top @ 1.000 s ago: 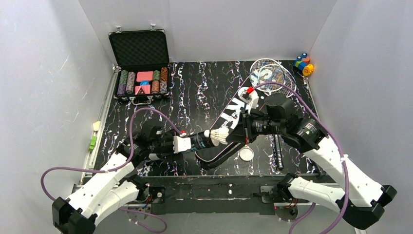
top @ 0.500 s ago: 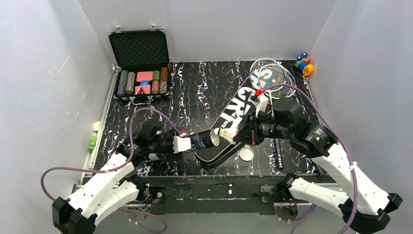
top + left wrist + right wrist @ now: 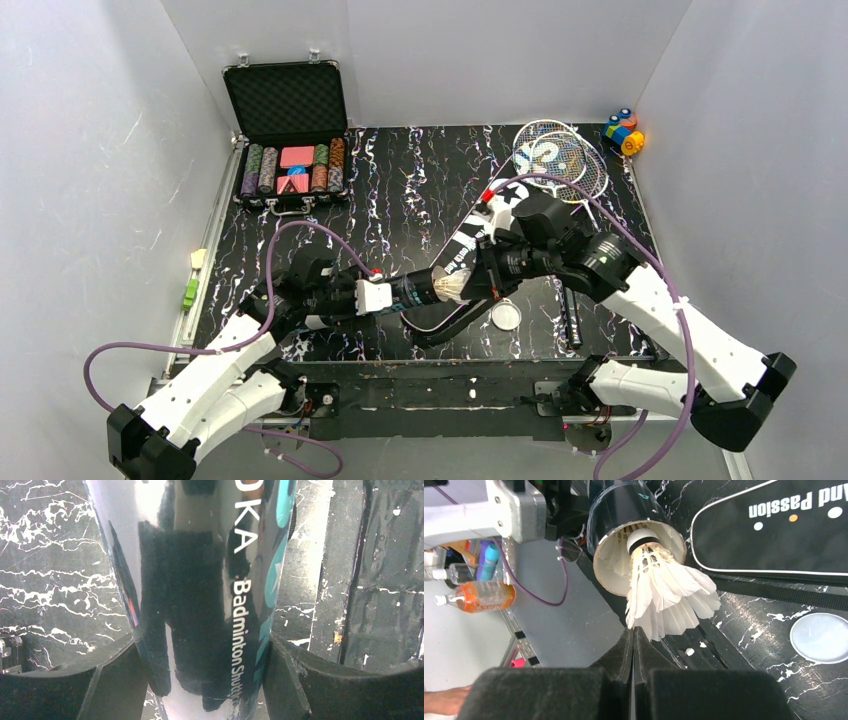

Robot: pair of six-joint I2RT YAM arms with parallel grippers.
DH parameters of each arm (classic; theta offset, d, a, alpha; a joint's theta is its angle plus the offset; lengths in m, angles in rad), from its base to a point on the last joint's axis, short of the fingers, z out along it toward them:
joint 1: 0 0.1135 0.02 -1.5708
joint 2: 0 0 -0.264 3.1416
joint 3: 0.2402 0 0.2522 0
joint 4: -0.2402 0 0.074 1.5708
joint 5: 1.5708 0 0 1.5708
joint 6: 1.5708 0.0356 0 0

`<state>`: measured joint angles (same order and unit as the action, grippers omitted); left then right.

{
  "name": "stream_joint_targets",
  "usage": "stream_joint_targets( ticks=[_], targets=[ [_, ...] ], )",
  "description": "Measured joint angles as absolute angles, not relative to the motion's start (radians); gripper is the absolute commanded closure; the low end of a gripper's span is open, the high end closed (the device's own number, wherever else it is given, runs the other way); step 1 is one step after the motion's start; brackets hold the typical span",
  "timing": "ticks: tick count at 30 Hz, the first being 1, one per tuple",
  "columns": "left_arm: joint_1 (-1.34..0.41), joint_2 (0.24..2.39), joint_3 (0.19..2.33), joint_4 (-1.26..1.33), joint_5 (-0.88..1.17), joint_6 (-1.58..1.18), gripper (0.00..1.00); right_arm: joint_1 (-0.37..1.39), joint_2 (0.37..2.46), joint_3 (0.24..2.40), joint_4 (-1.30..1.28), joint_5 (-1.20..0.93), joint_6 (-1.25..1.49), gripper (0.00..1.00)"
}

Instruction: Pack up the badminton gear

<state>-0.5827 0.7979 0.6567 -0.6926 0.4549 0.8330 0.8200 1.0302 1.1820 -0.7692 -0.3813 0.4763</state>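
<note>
Crushed feathers are the chief risk. The small white feather shuttlecock is lodged cork-first in the open mouth of the long dark tube with teal lettering, with its skirt tilted off the tube's axis. A push made at that angle would likely splay the feathers against the rim or jam it, and a slackened hold could let it be dropped onto the black marbled table. The tube is held roughly level above the table, clamped across its body by the left gripper, with the left arm stretched low toward the right. The right gripper is pinched closed on the skirt's lower edge, its arm bent in over the black racket-shaped bag.
</note>
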Motion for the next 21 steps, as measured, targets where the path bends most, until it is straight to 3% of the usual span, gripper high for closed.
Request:
stream_joint_targets(
  ticks=[17, 21],
  targets=[
    [-0.590, 0.798, 0.664, -0.737, 0.466, 0.879, 0.94, 0.902, 1.170, 1.263, -0.749, -0.413, 0.450, 0.99],
    [-0.591, 0.798, 0.664, -0.738, 0.468, 0.879, 0.94, 0.919, 1.174, 1.243, -0.711, -0.422, 0.477, 0.73]
  ],
)
